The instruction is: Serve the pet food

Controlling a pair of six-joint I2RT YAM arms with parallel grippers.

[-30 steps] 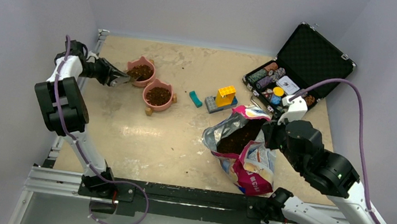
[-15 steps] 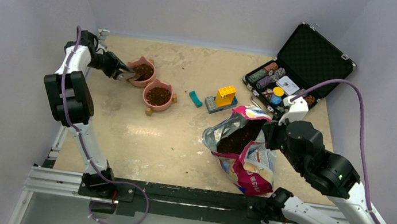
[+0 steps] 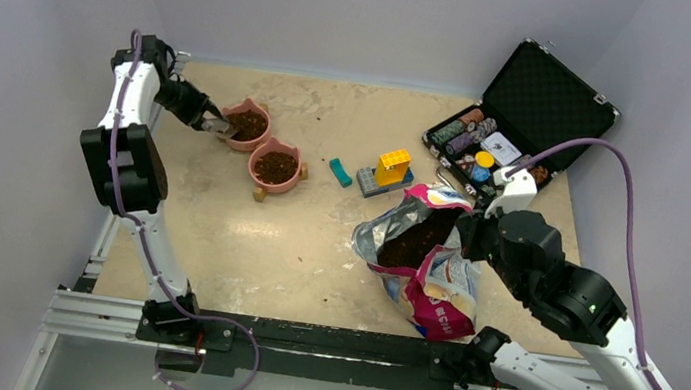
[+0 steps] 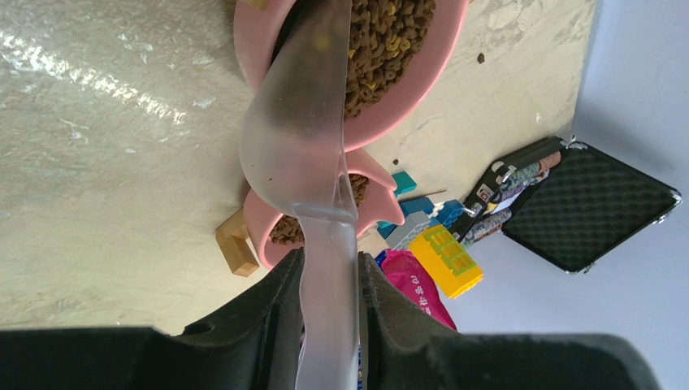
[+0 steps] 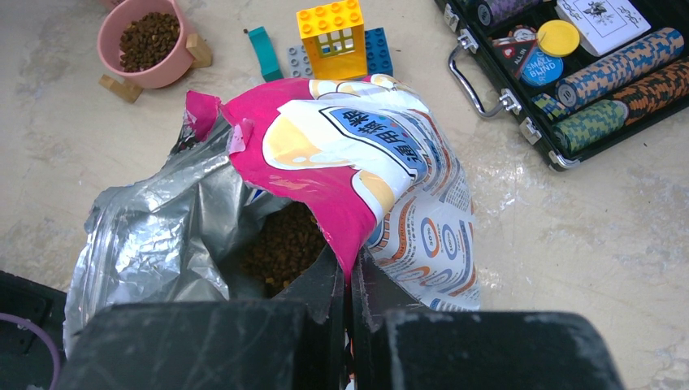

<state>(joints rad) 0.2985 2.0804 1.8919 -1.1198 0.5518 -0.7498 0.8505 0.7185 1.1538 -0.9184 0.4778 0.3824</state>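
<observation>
Far forward, left end effector (image 4: 329, 268) tight on scoop (image 4: 296, 138) (right end effector (image 5: 348, 276) pinching pet food bag (image 5: 382, 162)).

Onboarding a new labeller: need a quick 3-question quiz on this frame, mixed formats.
1. True or false: the far pink bowl and the near pink bowl both hold kibble.
2. Pick one: the right gripper has its jaws shut on A) a yellow block, B) the bag at its top edge, C) a poker chip.
3. Fill in: the left gripper holds a translucent ___ over the far pink bowl.
Key: 1 true; 2 B; 3 scoop.
</observation>
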